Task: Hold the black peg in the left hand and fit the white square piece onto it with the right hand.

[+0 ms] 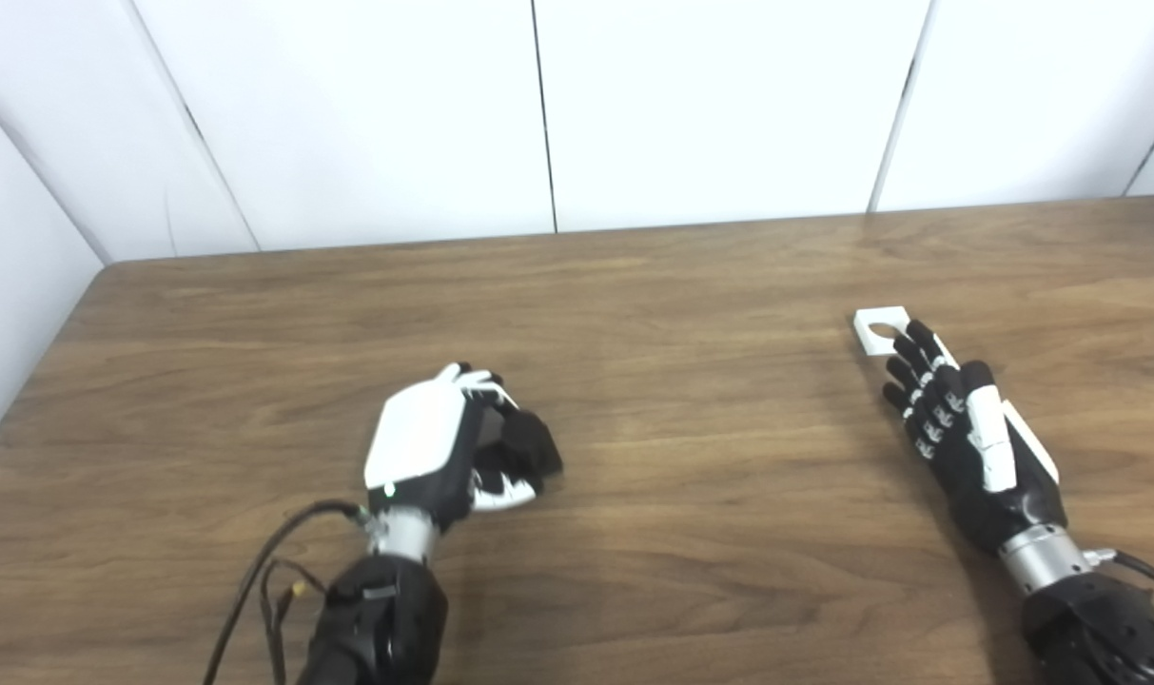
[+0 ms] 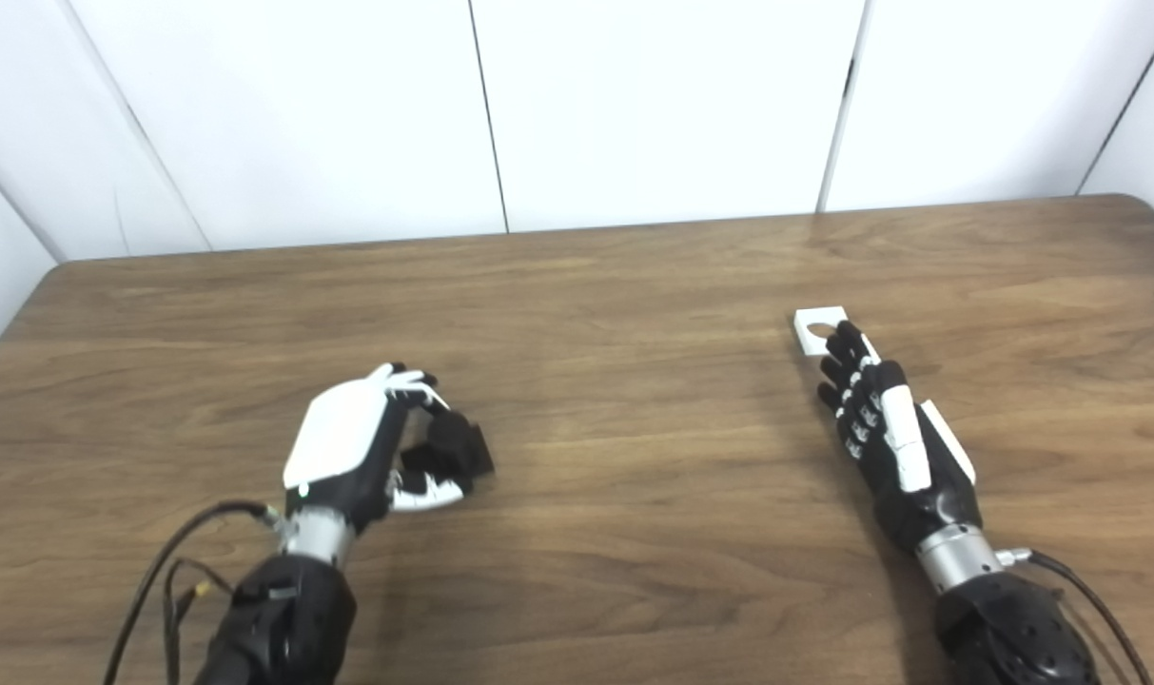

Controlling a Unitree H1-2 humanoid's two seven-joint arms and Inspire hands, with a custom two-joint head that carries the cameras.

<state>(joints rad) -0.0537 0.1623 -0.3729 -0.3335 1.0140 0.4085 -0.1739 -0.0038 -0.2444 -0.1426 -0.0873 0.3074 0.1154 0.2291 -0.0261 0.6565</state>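
A brown wooden surface is seen, with white wall panels behind it; the white square piece, with a round hole in it, is laid flat on the surface, toward its right side; the right hand is stretched out just below the piece, its fingers held straight and a little apart, and their tips are seen at the piece's near edge; nothing is held by it; far to the left of the piece, the left hand is half curled around a black thing, likely the black peg, with the fingers only part shut.
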